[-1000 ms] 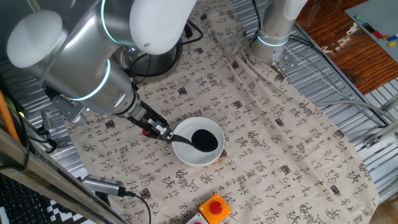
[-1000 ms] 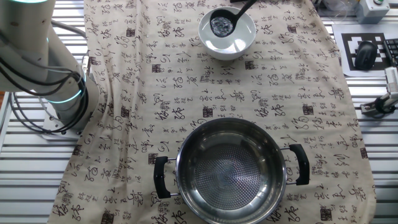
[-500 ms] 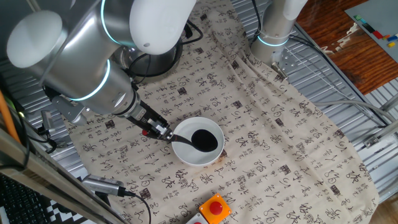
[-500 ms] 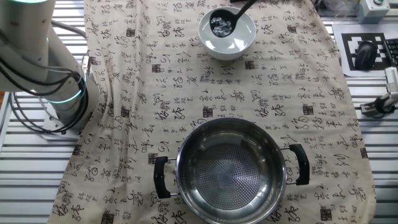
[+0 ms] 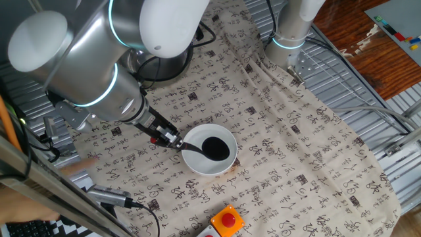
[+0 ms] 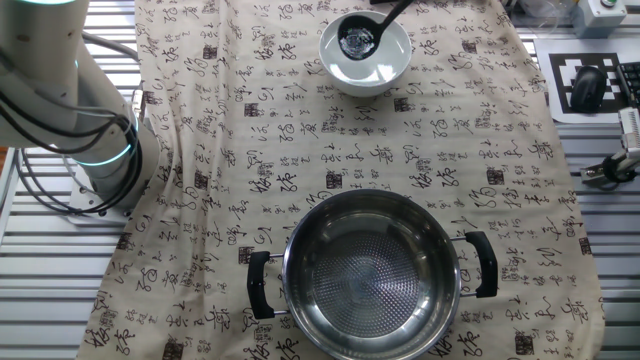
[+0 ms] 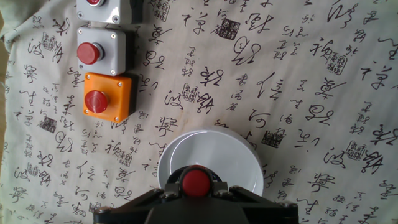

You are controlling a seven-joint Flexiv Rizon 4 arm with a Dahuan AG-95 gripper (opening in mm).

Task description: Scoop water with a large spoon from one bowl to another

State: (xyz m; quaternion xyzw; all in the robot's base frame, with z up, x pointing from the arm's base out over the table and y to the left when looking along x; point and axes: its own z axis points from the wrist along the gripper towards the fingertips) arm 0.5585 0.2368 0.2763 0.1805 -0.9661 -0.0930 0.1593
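The ladle [image 5: 214, 147] has its scoop down inside the white bowl [image 5: 197, 165], near one edge of the counter [image 6: 400, 160]. The fingers [image 5: 166, 139] pinch its red-tipped handle. The steel pot [image 6: 370, 275] sits well apart, near the opposite edge.

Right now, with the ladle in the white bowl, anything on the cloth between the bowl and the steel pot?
Nothing visible. In the other fixed view only bare printed cloth lies between the white bowl and the steel pot. The ladle sits in the bowl; button boxes lie off that line.
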